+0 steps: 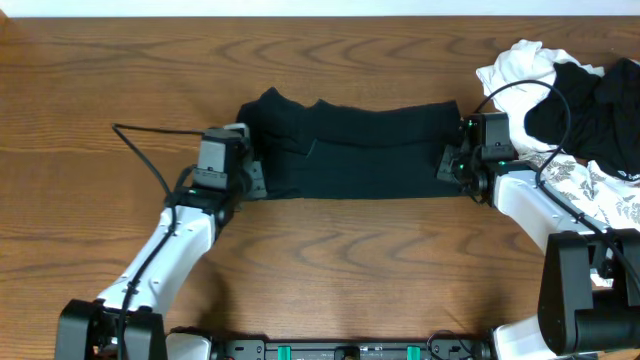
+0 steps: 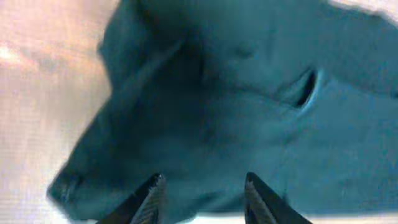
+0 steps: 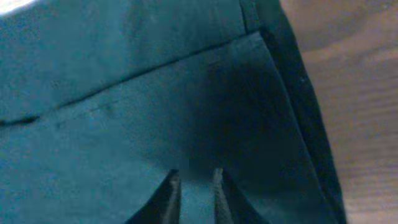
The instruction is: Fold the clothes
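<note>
The brown wood-grain worktop [image 1: 350, 260] is carrying the work at the upper centre of the overhead view, between the two arms. There, the plain black soft fabric garment [image 1: 350, 150] is lying as a long horizontal band, one layer lapping another.

The left gripper [image 1: 252, 178] is sitting at the band's left end, its fingers [image 2: 149, 202] standing apart over the cloth and clamping nothing. The right gripper [image 1: 448, 165] is sitting at the right end, showing only a narrow gap. Whether it is pinching a layer cannot be told.

The step in hand appears to be letting go of both ends. Doing it well is calling for each gripper opening clear of the cloth, then rising without dragging the fold.

In the upper right, a crumpled plain white garment [image 1: 520, 65], a second black garment [image 1: 590, 100] and a white grey-leaf-print cloth [image 1: 600, 195] are waiting in a heap close beside the right arm.
</note>
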Robot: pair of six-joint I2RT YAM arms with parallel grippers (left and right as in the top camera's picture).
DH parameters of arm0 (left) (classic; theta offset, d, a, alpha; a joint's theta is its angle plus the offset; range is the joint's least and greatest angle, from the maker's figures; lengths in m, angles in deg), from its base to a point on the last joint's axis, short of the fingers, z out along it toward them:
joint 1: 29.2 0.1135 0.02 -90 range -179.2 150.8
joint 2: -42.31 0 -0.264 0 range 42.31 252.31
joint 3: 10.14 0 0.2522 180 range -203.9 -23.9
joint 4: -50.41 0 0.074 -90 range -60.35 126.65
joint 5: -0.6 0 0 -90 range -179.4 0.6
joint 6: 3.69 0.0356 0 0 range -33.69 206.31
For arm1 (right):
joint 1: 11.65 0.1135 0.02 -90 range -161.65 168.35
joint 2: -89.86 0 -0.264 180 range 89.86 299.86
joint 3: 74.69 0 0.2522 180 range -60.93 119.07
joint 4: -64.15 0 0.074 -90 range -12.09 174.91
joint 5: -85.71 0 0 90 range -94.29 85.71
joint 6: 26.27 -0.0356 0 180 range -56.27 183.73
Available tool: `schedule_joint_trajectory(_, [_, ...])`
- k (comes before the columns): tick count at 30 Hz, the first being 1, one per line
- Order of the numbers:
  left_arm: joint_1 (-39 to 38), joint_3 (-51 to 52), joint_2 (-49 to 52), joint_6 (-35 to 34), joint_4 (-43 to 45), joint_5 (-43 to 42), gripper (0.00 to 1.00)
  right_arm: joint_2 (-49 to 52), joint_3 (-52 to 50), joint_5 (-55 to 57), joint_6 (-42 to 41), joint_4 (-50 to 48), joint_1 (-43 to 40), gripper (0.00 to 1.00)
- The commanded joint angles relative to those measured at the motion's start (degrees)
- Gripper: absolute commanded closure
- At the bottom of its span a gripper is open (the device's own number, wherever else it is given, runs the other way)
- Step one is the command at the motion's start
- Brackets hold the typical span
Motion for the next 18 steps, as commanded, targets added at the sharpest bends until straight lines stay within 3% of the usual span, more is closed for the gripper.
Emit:
schedule_joint_trajectory(1, [3.78,-7.45,-0.07,-0.52,-4.48,-6.93,0.56,-1.40,6.99,1.49,2.40,3.39,-1.03,0.73])
schedule_joint_trajectory(3, [5.31,-12.44,-0.04,0.39,-9.01,-6.86,0.52,-1.40,12.24,1.14,4.76,7.10,-1.38,0.65])
schedule_joint_trajectory(4, [5.86,-14.73,-0.04,1.03,-10.64,-6.86,0.45,-1.38,15.13,1.09,6.36,8.94,-1.49,0.62])
schedule_joint_trajectory(8, [7.74,-24.94,1.51,2.05,-16.15,-6.93,0.43,-1.14,25.31,0.59,10.23,15.32,-2.60,0.41])
schedule_joint_trajectory(13, [9.22,-33.35,7.32,2.05,-19.39,-7.78,0.40,-0.92,30.18,-3.85,11.30,18.84,-5.53,0.34])
schedule_joint_trajectory(18, [9.57,-39.74,16.52,2.08,-19.89,-15.52,0.35,0.81,30.23,-11.47,11.52,19.08,-8.85,0.30])
